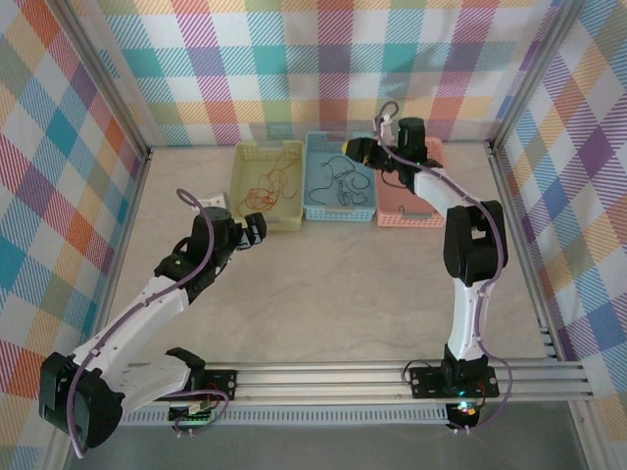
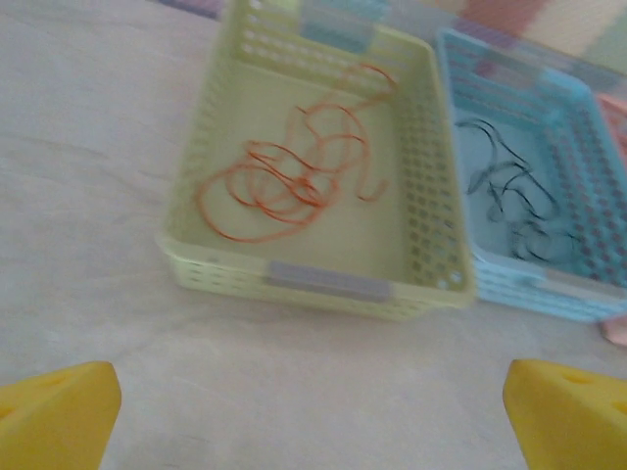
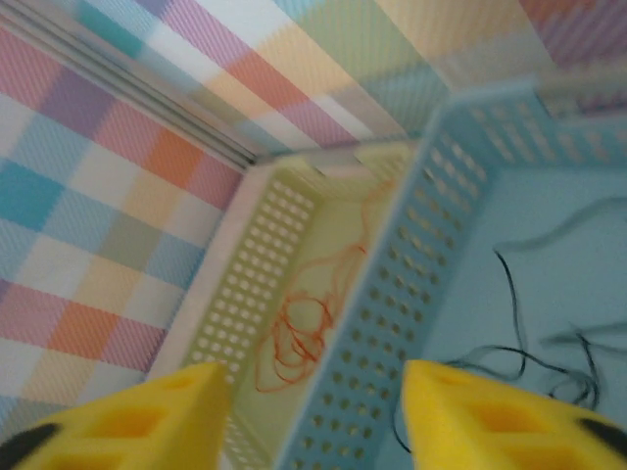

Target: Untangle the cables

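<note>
Black cables (image 2: 511,196) blurred; pink basket (image 2: 617,113) cropped

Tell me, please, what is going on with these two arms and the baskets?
Two robot arms are working on thin cables. The orange cables lie loosely tangled in the yellow-green basket, and the black cables lie in the blue basket beside it. The right gripper hovers open above the blue basket. The left gripper hangs open over the table in front of the yellow-green basket. Neither holds anything.
</note>
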You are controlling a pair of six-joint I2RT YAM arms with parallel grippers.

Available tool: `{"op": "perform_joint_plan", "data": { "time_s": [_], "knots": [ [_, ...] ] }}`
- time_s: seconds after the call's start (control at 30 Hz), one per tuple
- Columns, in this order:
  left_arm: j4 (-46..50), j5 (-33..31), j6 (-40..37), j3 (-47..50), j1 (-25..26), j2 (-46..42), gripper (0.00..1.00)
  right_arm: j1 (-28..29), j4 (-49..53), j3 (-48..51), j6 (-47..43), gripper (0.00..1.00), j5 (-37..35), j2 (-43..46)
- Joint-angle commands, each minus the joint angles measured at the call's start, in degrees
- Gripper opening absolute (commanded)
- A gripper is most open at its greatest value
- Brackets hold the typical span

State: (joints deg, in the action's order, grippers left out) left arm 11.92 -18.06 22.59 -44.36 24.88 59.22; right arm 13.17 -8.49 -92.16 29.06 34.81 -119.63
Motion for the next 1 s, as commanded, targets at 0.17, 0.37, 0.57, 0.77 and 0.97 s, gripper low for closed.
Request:
{"op": "perform_joint_plan", "data": {
  "time_s": [0.17,0.37,0.57,0.77,0.97],
  "knots": [
    [-18.4,-13.4,-15.0,9.7,-2.9,-0.8,1.00,1.4,-5.1,23.0,-10.5,0.81,-20.6,20.1],
    [-28.5,-4.2,-22.2,13.5,-6.2,6.1,1.00,1.4,-8.0,42.7,-17.6,1.00,-39.8,36.7],
    [-41.3,3.1,-23.3,17.3,-12.9,13.6,1.00,-0.9,-14.1,59.4,-22.4,1.00,-50.5,47.7],
    [-40.9,9.0,-25.6,14.2,-14.8,17.1,1.00,-6.4,-22.9,69.3,-24.7,1.00,-53.2,47.2],
    [-41.4,7.3,-27.6,14.9,-16.4,19.7,1.00,-9.5,-37.9,71.7,-25.2,1.00,-52.1,39.5]
  ]
}}
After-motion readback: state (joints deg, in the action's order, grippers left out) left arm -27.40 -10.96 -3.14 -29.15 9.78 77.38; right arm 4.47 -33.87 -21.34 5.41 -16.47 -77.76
